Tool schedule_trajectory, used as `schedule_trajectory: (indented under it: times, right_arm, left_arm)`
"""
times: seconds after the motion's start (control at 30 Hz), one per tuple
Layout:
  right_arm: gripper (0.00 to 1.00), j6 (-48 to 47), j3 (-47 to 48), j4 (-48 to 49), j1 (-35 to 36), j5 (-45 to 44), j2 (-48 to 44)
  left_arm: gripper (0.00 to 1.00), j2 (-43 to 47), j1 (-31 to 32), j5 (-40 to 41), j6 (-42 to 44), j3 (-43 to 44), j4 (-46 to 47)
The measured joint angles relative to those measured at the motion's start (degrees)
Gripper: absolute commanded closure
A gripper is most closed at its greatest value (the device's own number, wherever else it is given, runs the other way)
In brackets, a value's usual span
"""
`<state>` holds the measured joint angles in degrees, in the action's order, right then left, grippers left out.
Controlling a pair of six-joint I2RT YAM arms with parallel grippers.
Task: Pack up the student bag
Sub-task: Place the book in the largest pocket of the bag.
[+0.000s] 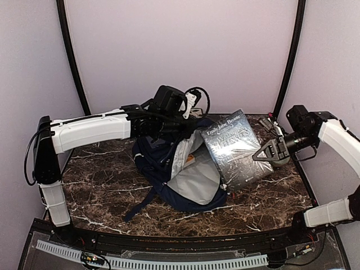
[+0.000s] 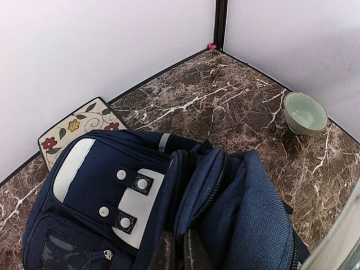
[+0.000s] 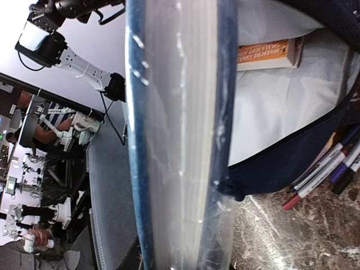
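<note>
The student bag (image 1: 152, 163), navy blue, lies in the middle of the table with its main compartment open and its pale grey lining (image 1: 197, 177) showing. My left gripper (image 1: 169, 128) is shut on a fold of the bag's upper rim; in the left wrist view its dark fingers (image 2: 166, 253) pinch the navy fabric (image 2: 197, 185). My right gripper (image 1: 265, 153) is shut on the right edge of a plastic-wrapped book (image 1: 236, 147). The book is held tilted, its lower left corner at the bag's mouth. The right wrist view shows the book (image 3: 174, 135) edge-on beside the lining (image 3: 281, 107).
An orange-spined book (image 3: 267, 53) lies inside the bag. Several markers (image 3: 326, 169) lie on the marble table beside the bag. A pale green bowl (image 2: 305, 112) stands near the back right corner. A floral-patterned flat item (image 2: 79, 126) lies behind the bag by the wall.
</note>
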<state>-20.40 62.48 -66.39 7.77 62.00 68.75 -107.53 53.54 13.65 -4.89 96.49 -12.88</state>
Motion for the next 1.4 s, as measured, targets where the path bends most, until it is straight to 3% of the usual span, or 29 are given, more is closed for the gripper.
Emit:
schedule_trajectory:
  times: [0.37, 0.77, 1.0, 1.4]
  right_arm:
    - [1.00, 6.25, -5.99, 8.26, 11.67, 0.92, 7.93]
    - [1.00, 5.95, -1.11, 7.65, 14.86, -0.11, 26.69]
    - [1.00, 6.21, 4.28, 6.86, 15.87, 1.14, 31.91]
    - [1.00, 27.10, 3.80, 29.03, 16.61, 5.53, 37.53]
  left_arm:
    - [1.00, 0.79, -3.41, -1.90, -4.57, -2.19, 5.33]
    - [1.00, 10.34, -3.41, -6.69, -7.87, -12.74, 10.29]
    - [1.00, 12.20, -1.20, -7.17, -7.10, -15.67, 12.55]
    - [1.00, 16.15, 3.80, -1.42, -2.95, -19.19, 14.21]
